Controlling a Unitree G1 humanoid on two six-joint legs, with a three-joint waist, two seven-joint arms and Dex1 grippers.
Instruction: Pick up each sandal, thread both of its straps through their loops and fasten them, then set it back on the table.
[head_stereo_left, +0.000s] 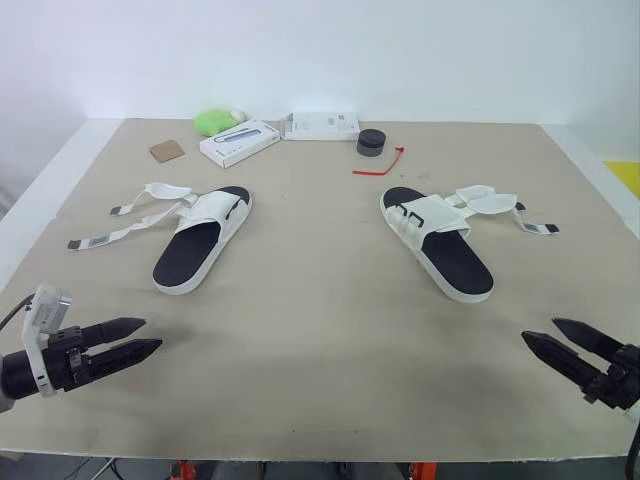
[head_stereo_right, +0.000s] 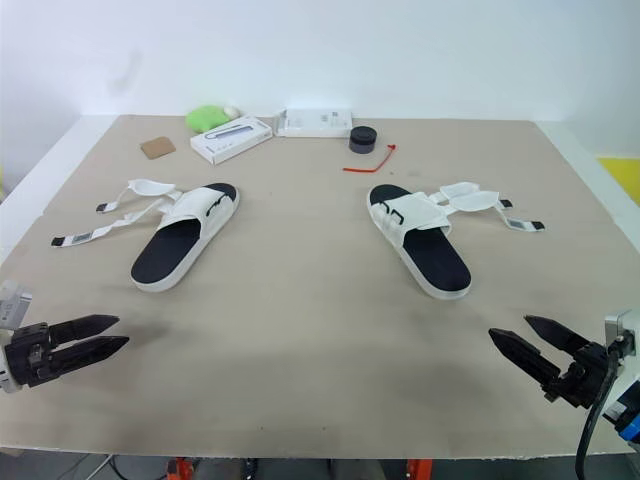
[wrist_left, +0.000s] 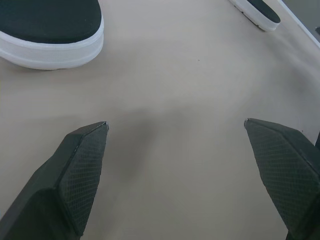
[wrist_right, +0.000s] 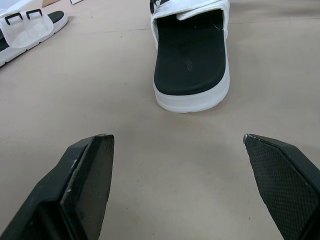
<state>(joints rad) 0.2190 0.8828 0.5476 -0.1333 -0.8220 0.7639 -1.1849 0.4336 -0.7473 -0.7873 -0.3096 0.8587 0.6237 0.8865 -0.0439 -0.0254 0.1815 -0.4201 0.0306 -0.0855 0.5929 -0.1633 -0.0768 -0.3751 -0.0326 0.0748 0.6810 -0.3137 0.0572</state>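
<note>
Two white sandals with black footbeds lie flat on the tan table. The left sandal (head_stereo_left: 202, 239) has both straps (head_stereo_left: 130, 215) loose, trailing off to its left. The right sandal (head_stereo_left: 436, 240) has its straps (head_stereo_left: 500, 207) loose too, spread out to its right. My left gripper (head_stereo_left: 142, 337) is open and empty near the front left edge, well short of the left sandal's heel (wrist_left: 50, 30). My right gripper (head_stereo_left: 542, 334) is open and empty near the front right edge, with the right sandal's heel (wrist_right: 190, 70) ahead of it.
Along the table's far edge sit a green soft object (head_stereo_left: 213, 121), a brown square (head_stereo_left: 167, 150), two white boxes (head_stereo_left: 239, 142) (head_stereo_left: 322, 125), a dark round puck (head_stereo_left: 371, 142) and a red tie (head_stereo_left: 380, 164). A broad bare stretch of table (head_stereo_left: 320, 330) lies between the grippers.
</note>
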